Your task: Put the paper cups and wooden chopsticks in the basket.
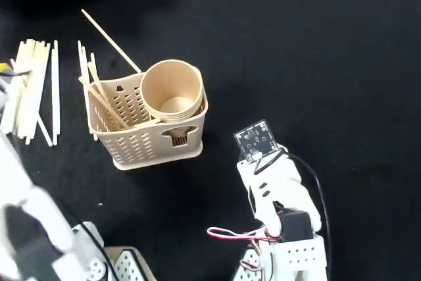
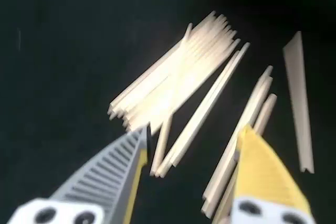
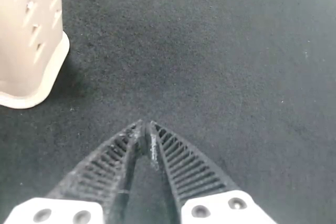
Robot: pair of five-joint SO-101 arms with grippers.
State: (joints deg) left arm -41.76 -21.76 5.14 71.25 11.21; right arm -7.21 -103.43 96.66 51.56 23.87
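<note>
A beige slotted basket (image 1: 150,141) stands on the black table, with stacked paper cups (image 1: 171,90) and several wooden chopsticks (image 1: 99,87) leaning inside it. A loose pile of chopsticks (image 1: 31,87) lies at the table's left edge. In the left wrist view my left gripper (image 2: 191,135) hovers open above that chopstick pile (image 2: 173,82), with nothing between its fingers. My right gripper (image 3: 145,128) is shut and empty over bare cloth, with the basket's corner (image 3: 31,35) off to one side. The right arm (image 1: 276,189) sits near the table's front.
The black cloth (image 1: 316,70) covers the table, with open room to the right of the basket. The left arm's white body (image 1: 26,222) is at the front left. A small box corner (image 1: 125,261) shows at the front edge.
</note>
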